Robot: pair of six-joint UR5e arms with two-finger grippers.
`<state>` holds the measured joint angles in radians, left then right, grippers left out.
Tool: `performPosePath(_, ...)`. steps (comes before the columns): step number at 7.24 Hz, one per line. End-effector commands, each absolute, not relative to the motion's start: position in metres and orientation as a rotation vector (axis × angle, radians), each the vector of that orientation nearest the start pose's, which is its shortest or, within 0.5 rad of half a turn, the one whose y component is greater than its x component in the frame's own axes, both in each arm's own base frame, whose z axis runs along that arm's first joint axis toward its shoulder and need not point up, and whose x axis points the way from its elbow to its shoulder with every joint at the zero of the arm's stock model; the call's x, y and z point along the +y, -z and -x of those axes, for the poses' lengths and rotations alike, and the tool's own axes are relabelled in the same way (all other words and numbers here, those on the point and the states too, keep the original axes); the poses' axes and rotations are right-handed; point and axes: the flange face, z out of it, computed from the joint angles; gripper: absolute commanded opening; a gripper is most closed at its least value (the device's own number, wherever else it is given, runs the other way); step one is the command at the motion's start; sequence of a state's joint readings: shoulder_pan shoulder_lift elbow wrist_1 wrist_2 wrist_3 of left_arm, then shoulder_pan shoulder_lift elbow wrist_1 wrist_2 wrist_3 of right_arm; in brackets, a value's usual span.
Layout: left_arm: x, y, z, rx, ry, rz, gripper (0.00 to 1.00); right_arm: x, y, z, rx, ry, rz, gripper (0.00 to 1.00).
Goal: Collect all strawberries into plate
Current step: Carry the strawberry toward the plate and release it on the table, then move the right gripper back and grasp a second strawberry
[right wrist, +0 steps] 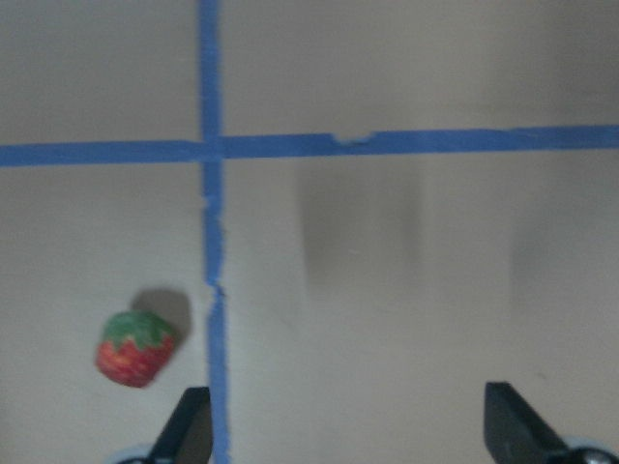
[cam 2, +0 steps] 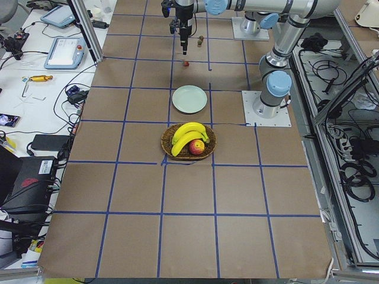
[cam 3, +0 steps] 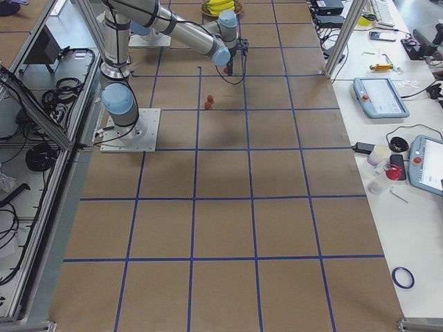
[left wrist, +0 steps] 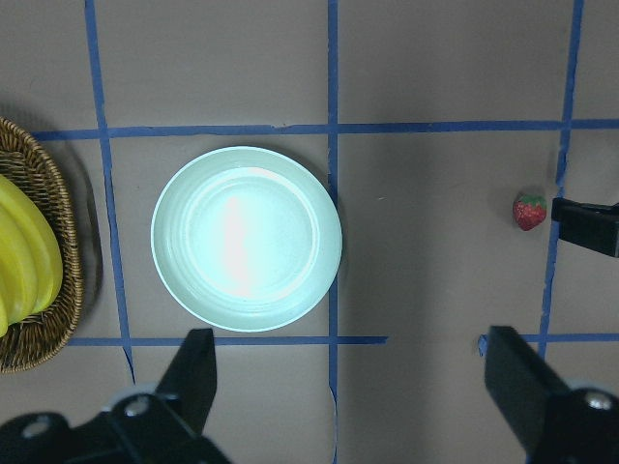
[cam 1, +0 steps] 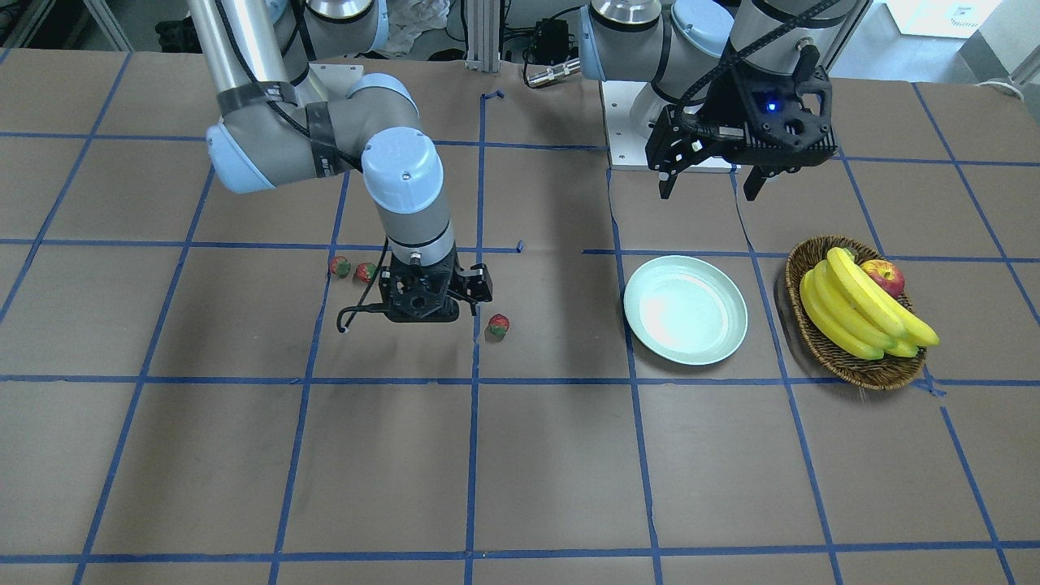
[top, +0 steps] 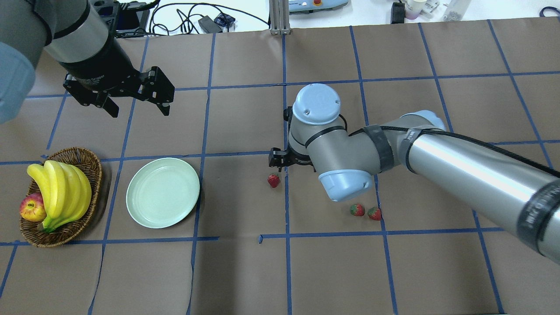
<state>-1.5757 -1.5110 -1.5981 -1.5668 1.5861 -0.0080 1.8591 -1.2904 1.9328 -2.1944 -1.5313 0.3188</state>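
Note:
Three strawberries lie on the brown table. One strawberry [cam 1: 498,326] [top: 274,180] lies just beside my right gripper [cam 1: 428,311], toward the plate; the right wrist view shows this strawberry [right wrist: 135,348] left of the open fingers [right wrist: 190,425]. Two strawberries [cam 1: 340,266] [cam 1: 366,272] sit close together on the arm's other side, and also show overhead [top: 357,210] [top: 374,213]. The pale green plate [cam 1: 685,309] [top: 162,192] [left wrist: 247,237] holds nothing. My left gripper [cam 1: 709,193] [top: 134,107] is open and empty, hovering high behind the plate.
A wicker basket [cam 1: 845,364] [top: 83,154] with bananas [cam 1: 861,313] and an apple [cam 1: 884,276] stands beside the plate, on the side away from the strawberries. Blue tape lines grid the table.

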Motion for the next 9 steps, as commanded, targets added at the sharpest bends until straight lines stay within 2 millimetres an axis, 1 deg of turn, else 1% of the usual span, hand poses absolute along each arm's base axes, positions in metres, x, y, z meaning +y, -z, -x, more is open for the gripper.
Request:
performPosePath(1,-0.47,-0.501,0.135,3.126,0.048,0.005,1.0,-0.462,-0.239,-0.22,3.22,-0.257,-0.133,1.0)
performPosePath(2,-0.47,-0.501,0.135,3.126,0.048,0.008,1.0,-0.449,-0.226,-0.217,3.216,-0.305,-0.133,1.0)
performPosePath(3,-0.47,-0.5,0.135,3.126,0.046,0.008,1.0,-0.44,-0.214,-0.217,3.202,-0.331,-0.147,1.0)
performPosePath(4,-0.47,-0.5,0.135,3.126,0.046,0.005,1.0,-0.44,-0.208,-0.22,3.187,-0.319,-0.147,1.0)
performPosePath(6,-0.47,-0.499,0.135,3.126,0.041,0.01,1.0,-0.425,-0.185,-0.217,3.187,-0.382,-0.146,0.99)
performPosePath(7,-0.47,-0.498,0.135,3.126,0.039,0.01,1.0,-0.424,-0.177,-0.216,3.189,-0.389,-0.144,0.96)
performPosePath(8,-0.469,-0.498,0.135,3.126,0.039,0.01,1.0,-0.421,-0.174,-0.216,3.189,-0.399,-0.146,0.82)
performPosePath(9,-0.47,-0.498,0.135,3.126,0.039,0.012,1.0,-0.416,-0.169,-0.215,3.188,-0.421,-0.149,0.56)
